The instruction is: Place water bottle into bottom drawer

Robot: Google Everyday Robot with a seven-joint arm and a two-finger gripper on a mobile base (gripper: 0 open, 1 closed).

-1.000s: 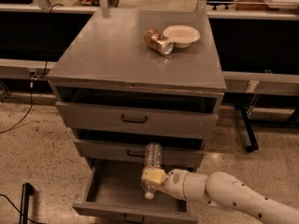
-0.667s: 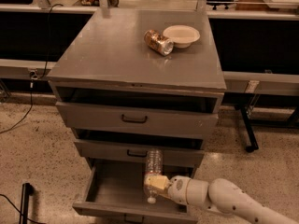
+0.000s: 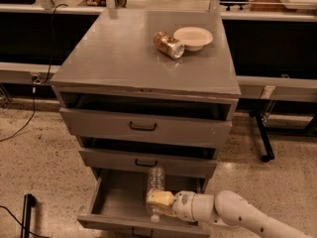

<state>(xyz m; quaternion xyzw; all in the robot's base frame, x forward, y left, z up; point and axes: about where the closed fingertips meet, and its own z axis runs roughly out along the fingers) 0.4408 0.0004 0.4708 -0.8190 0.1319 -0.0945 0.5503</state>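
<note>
On the camera view, I have the grey cabinet (image 3: pixel 124 58) square in front of me. The gripper (image 3: pixel 158 199) sits low in the picture, over the open bottom drawer (image 3: pixel 115 197), toward its right half. The white arm (image 3: pixel 233 213) reaches in from the lower right corner.

The fingers (image 3: pixel 154 197) are clamped narrow around the water bottle (image 3: pixel 156 178), gripping it at its lower middle. The bottle stands roughly on end inside the drawer opening, with the white cap pointing down toward the drawer's front edge. Its clear upper body rises just in front of the middle drawer (image 3: pixel 148 161). I cannot tell whether the cap touches the drawer floor.

The bottom drawer is pulled well out, and the plain grey floor to the left of the bottle is bare. Above it, the middle drawer is partly open. The top drawer (image 3: pixel 143 127) stands slightly forward, with a dark gap over it.

Up on the cabinet's top surface, a shiny brown-gold can (image 3: pixel 168 44) lies on its side. It is just beside a white bowl (image 3: pixel 193 37), toward the back right. Both are well apart from the gripper.
</note>
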